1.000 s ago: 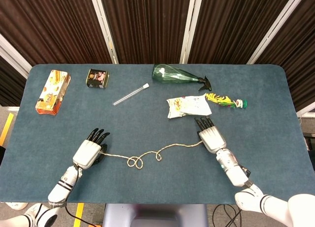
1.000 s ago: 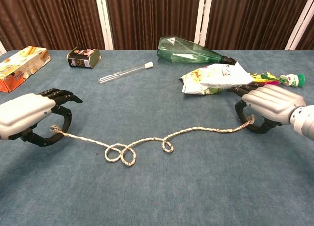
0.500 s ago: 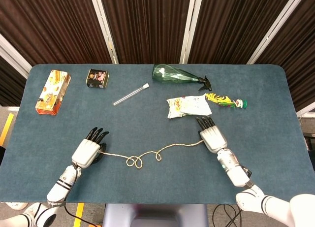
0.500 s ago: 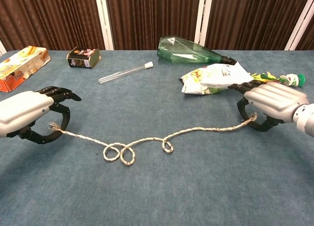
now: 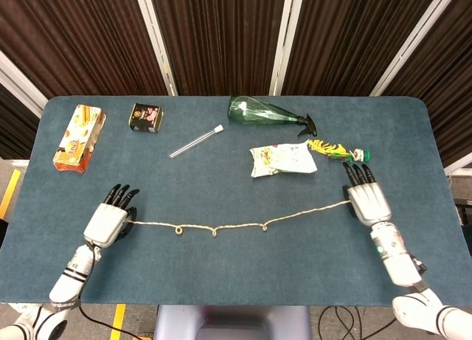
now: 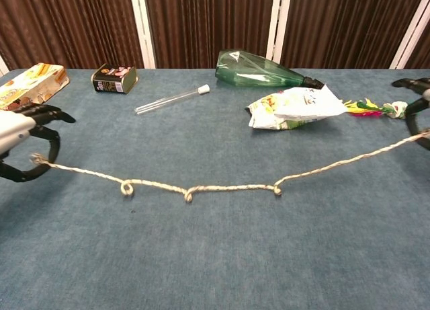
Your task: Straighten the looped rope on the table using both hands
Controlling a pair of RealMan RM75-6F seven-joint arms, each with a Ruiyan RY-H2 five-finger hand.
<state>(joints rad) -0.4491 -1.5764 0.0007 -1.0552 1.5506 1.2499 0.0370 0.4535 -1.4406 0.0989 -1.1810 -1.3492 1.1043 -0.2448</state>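
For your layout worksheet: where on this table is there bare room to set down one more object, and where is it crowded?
Free: the near strip between the rope and the table front edge, and the middle band between rope and test tube. Crowded: the far side, with box, tin, bottle, snack bag and toy. The left hand and right hand hold the rope ends.

your left hand (image 5: 108, 223) grips one end of the rope (image 5: 236, 225) and your right hand (image 5: 368, 200) grips the other. the rope lies nearly straight across the table (image 5: 236, 281), with 3 small kinks along its middle.
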